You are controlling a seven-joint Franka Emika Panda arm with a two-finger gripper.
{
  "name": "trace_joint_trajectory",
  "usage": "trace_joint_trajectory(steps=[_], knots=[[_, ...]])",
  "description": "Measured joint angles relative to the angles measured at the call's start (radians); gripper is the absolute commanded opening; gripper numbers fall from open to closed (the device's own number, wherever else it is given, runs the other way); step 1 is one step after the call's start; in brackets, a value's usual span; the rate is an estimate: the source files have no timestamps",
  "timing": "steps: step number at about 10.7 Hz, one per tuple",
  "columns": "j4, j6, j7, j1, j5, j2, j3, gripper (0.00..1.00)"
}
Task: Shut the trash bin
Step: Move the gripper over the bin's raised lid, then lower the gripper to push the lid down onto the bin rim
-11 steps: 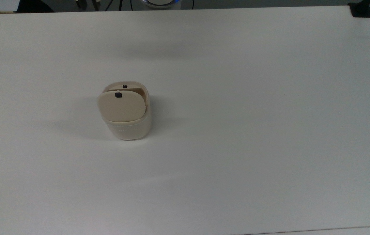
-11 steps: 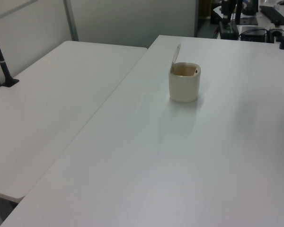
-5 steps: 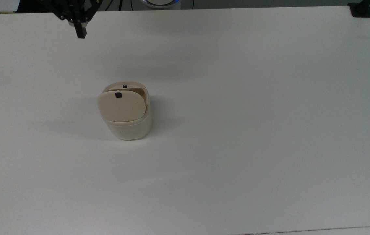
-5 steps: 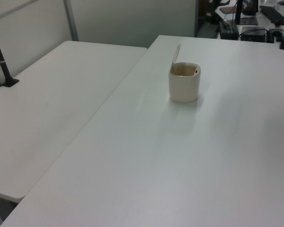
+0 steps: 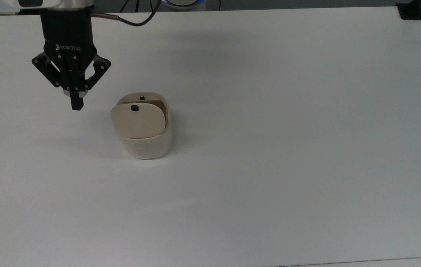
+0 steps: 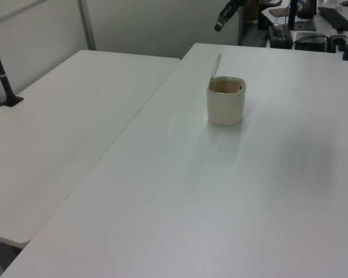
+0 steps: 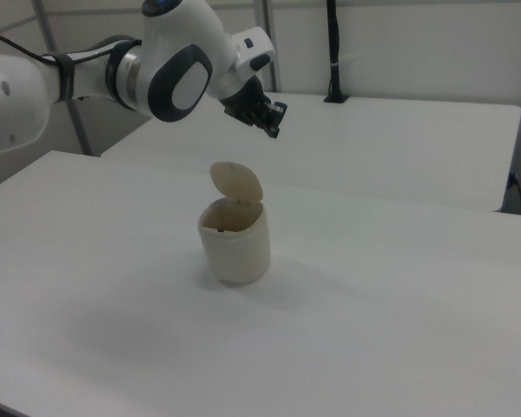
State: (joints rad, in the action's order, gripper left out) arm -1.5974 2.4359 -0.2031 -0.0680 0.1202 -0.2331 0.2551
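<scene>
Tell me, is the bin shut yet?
Not yet. The bin's lid stands up, open. The gripper, fingers together, hangs in the air beside the lid, touching nothing. Left to do: push the lid down until it lies flat.

White arm, black claw [image 5: 76, 104] (ROBOTIQ-marked)

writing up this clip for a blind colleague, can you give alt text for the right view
A small cream trash bin stands on a white table with its lid tipped up and open. Above and behind it, a white and grey robot arm reaches in from the right view's left, its black claw hanging in the air clear of the lid.
</scene>
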Motion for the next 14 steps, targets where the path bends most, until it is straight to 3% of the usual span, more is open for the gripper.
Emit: trace_joint_trajectory(steps=[4,11,14], knots=[[0.060,0.009,0.000,-0.036,0.000,-0.067,-0.005,0.01],[0.050,-0.002,-0.015,-0.059,-0.012,-0.105,-0.008,0.00],[0.041,-0.142,-0.091,-0.060,-0.019,-0.107,-0.008,0.00]])
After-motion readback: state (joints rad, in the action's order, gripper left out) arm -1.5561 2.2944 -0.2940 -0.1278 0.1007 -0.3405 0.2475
